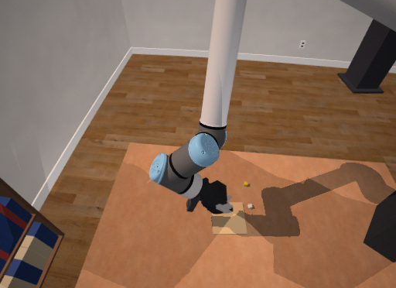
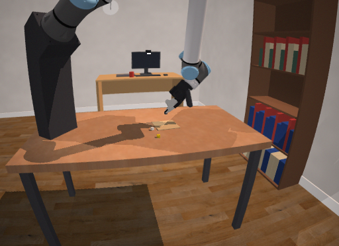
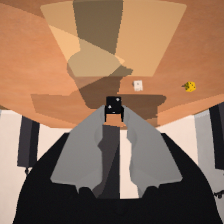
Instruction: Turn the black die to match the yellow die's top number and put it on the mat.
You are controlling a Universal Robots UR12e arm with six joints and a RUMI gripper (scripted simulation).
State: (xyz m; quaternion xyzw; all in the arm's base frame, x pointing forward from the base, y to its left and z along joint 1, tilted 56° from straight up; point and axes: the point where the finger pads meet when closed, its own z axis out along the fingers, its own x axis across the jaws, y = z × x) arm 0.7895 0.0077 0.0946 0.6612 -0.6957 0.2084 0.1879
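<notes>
My gripper is shut on the black die and holds it tilted above the table; the face toward the wrist camera shows a few white pips. The fingers point obliquely down. The tan square mat lies on the table, with the gripper over its edge in the top view. A small white die lies just outside the mat. The yellow die lies farther from it. Their top numbers are too small to read surely.
The wooden table carries the dice and mat. A black pedestal stands at one end. A bookshelf stands beyond the other end. A desk with a monitor is in the background.
</notes>
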